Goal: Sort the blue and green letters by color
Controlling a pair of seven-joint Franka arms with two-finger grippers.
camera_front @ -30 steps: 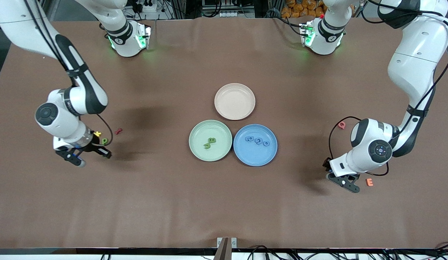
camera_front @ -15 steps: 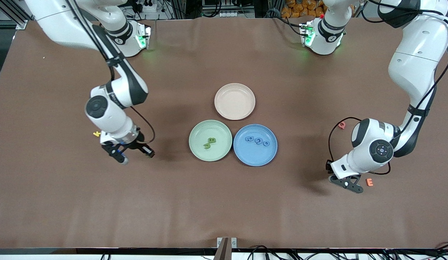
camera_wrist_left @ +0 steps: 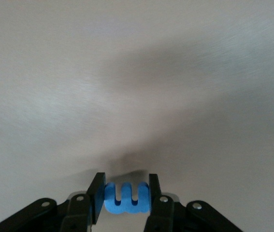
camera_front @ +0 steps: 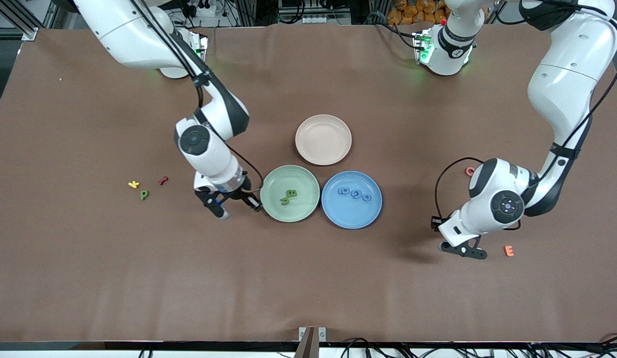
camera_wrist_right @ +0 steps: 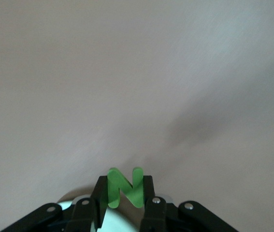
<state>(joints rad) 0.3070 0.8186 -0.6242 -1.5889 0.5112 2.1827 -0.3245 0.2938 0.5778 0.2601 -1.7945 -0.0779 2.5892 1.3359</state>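
While grippers hold E [camera_wrist_left: 126, 198] — N [camera_wrist_right: 125, 187].

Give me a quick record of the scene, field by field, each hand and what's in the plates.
right hand: shut on green N, beside the green plate
left hand: shut on blue E, over bare table near the orange E
green plate: two green letters
blue plate: three blue letters
pink plate: nothing in it
loose on table: green P, yellow K

Left pincer [camera_wrist_left: 125, 195] clamps blue E [camera_wrist_left: 126, 198] — bare table [camera_wrist_left: 137, 72] below
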